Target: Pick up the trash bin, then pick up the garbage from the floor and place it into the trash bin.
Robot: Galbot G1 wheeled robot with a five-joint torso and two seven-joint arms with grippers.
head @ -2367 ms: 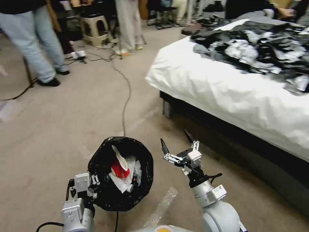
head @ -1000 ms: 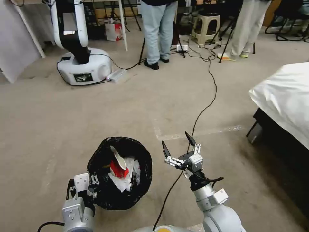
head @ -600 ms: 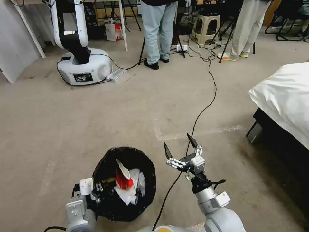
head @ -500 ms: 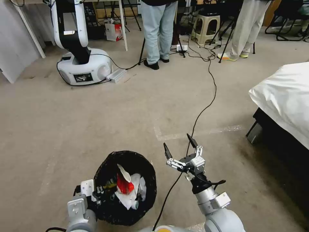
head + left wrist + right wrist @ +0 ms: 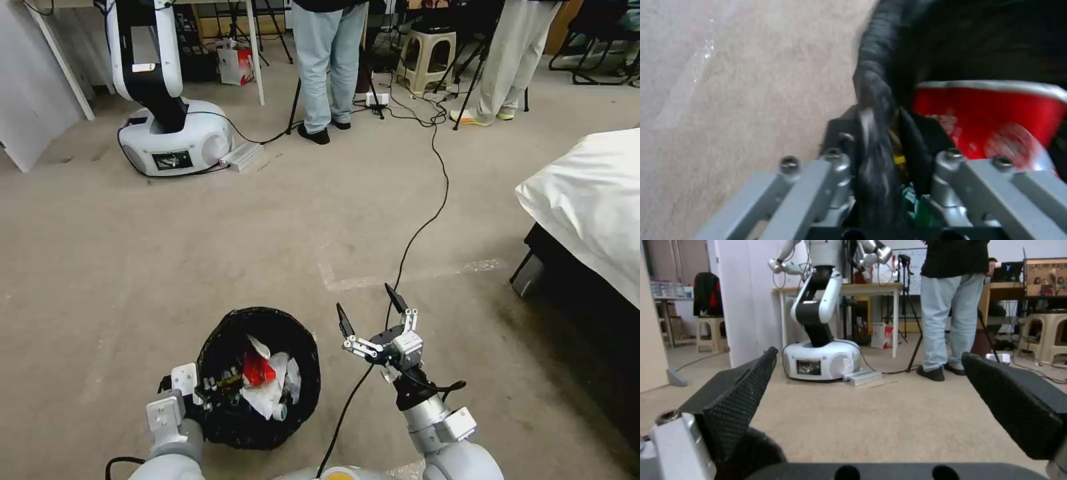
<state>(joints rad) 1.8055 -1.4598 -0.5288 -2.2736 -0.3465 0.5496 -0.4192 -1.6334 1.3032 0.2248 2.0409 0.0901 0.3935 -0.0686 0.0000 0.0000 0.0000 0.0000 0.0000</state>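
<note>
My left gripper (image 5: 212,385) is opening around the bin (image 5: 263,323) rim; red cup (image 5: 255,369) and tissue (image 5: 270,395) inside. Right gripper (image 5: 371,311) spread wide beside it, empty.

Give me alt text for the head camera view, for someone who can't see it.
The left gripper is opening around the rim of a small round trash bin lined with a crinkly black bag, holding a crushed red-white paper cup and crumpled white tissue. Beside it, the right gripper hangs open over beige floor.
</note>
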